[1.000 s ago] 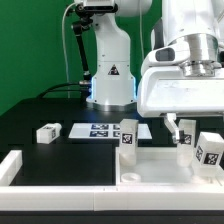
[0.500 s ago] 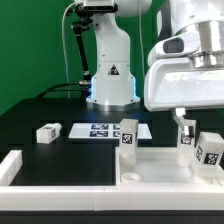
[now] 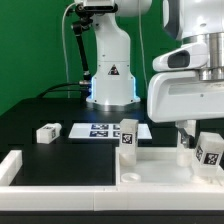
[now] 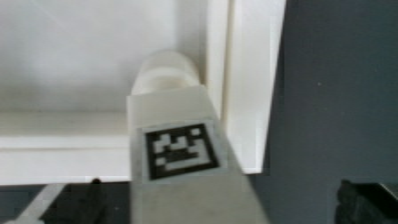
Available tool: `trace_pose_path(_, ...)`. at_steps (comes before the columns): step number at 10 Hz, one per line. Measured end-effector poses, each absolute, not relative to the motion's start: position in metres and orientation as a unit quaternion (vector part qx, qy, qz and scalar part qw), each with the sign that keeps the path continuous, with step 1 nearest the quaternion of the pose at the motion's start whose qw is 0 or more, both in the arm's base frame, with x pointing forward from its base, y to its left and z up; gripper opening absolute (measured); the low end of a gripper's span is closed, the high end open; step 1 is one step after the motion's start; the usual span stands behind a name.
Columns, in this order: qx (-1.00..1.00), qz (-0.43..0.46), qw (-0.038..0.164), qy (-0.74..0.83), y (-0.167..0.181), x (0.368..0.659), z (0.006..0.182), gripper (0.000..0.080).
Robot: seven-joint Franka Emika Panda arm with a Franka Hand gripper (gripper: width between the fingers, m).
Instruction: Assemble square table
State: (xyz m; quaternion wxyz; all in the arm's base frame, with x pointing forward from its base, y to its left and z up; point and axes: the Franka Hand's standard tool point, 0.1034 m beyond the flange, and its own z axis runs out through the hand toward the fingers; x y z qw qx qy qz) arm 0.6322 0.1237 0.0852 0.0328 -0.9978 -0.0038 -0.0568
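Note:
The white square tabletop [image 3: 165,170] lies at the exterior view's right front. Its flat face [image 4: 71,90] and raised rim [image 4: 249,70] fill the wrist view's upper left. One tagged white leg [image 3: 128,134] stands upright at its far left corner, and another [image 3: 211,150] stands at the right edge. A third leg [image 3: 188,152] stands under my gripper [image 3: 186,132]. In the wrist view that leg [image 4: 175,130] rises between my dark fingertips [image 4: 365,200]. The gripper [image 4: 205,205] is open, with gaps on both sides of the leg. A fourth leg [image 3: 47,132] lies on the black table at the left.
The marker board [image 3: 100,130] lies flat behind the tabletop. White fence bars [image 3: 10,166] run along the front left. The robot base [image 3: 110,70] stands at the back centre before a green wall.
My gripper has shifted toward the exterior view's right and kept its height over the leg. It stayed open, and no part has moved.

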Motion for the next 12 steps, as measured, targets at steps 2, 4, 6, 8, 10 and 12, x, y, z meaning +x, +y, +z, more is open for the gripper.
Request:
trace_pose_path(2,-0.999,-0.013,0.037,0.007,0.1148,0.6272,0.0846,0.0649)
trace_pose_path(4,-0.999,-0.015,0.037,0.021,0.1149,0.6277,0.0840,0.0638)
trace_pose_path(6,-0.998,-0.014,0.037,0.046,0.1146,0.6277,0.0840,0.0287)
trace_pose_path(8,-0.990,-0.011,0.039,0.135,0.1149,0.6277,0.0840,0.0288)
trace_pose_path(10,-0.962,-0.029,0.044,0.269,0.1171,0.6245,0.0828,0.0288)
trace_pose_path(12,-0.925,-0.024,0.051,0.375,0.1175,0.6214,0.0821,0.0288)
